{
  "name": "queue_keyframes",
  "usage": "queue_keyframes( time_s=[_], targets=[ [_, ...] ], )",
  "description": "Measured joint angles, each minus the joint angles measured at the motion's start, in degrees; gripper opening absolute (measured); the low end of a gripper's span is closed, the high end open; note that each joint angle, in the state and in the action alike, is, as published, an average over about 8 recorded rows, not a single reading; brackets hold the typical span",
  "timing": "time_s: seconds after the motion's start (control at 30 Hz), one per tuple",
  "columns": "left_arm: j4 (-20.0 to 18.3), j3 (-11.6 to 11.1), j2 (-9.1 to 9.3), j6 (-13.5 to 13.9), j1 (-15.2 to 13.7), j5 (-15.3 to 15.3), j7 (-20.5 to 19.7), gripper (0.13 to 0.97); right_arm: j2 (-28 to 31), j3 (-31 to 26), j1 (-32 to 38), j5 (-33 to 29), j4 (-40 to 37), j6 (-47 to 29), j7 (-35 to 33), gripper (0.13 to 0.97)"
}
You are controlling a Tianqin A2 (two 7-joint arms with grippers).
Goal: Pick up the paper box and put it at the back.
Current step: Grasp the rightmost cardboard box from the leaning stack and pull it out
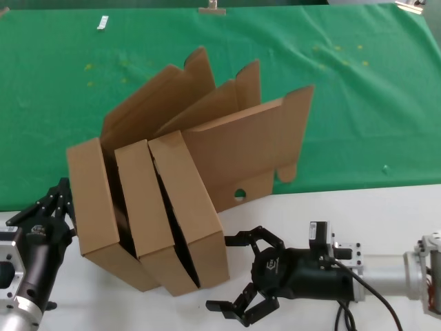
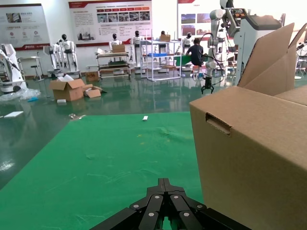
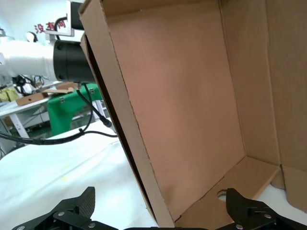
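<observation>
Right gripper (image 1: pixel 238 274) is spread wide, grasping nothing, just beside the nearest paper box (image 1: pixel 187 207), which stands with two others straddling the green cloth (image 1: pixel 358 103) edge. No box lifted yet; grasp, transfer remain. Left gripper (image 1: pixel 47 210) waits beside the stack, closed.

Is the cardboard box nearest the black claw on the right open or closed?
Open. The paper box has its lid flap swung up and back, and the right wrist view shows its bare inside, apparently empty. The right gripper is beside it.
</observation>
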Motion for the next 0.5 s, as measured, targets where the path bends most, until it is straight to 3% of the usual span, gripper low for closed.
queue_keyframes(
  time_s=[0.2, 0.5],
  targets=[
    [0.0, 0.0, 0.0, 0.0, 0.0, 0.0, 0.0, 0.145, -1.46, 2.16, 3.49, -2.07, -7.55, -3.1, -3.95, 0.956],
    [0.0, 0.0, 0.0, 0.0, 0.0, 0.0, 0.0, 0.144, -3.03, 4.26, 5.56, -5.42, -11.12, -3.97, -6.09, 0.887]
  ],
)
